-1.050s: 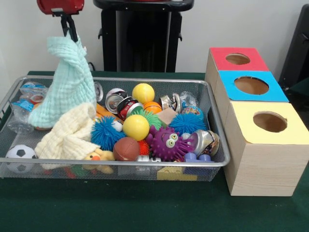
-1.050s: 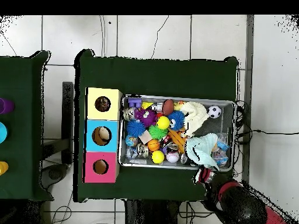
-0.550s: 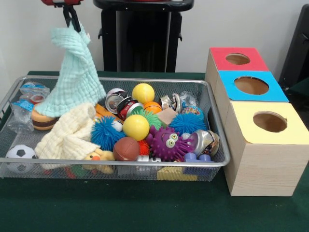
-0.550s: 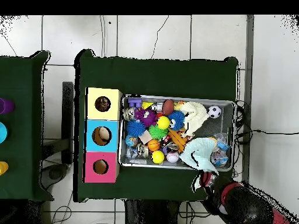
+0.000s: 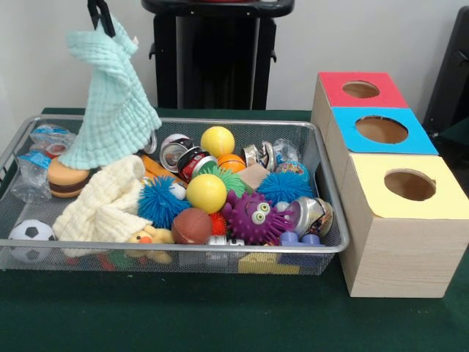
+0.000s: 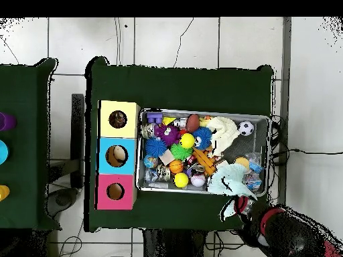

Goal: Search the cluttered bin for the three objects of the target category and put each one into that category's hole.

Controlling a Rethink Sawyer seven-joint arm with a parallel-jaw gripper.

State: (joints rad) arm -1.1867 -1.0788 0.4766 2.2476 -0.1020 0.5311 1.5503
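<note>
Front view: the black hand (image 5: 100,16) pinches the top corner of a mint muslin cloth (image 5: 110,106), which hangs limp beneath it over the wire bin (image 5: 322,176). Overhead view: the cloth (image 6: 230,182) drapes beside the hand, soft and light.

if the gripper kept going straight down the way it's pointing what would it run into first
The gripper is shut on the hanging mint-green muslin cloth. Straight below, past the cloth, it would probably meet the back rim of the wire mesh bin, though depth is unclear.
</note>
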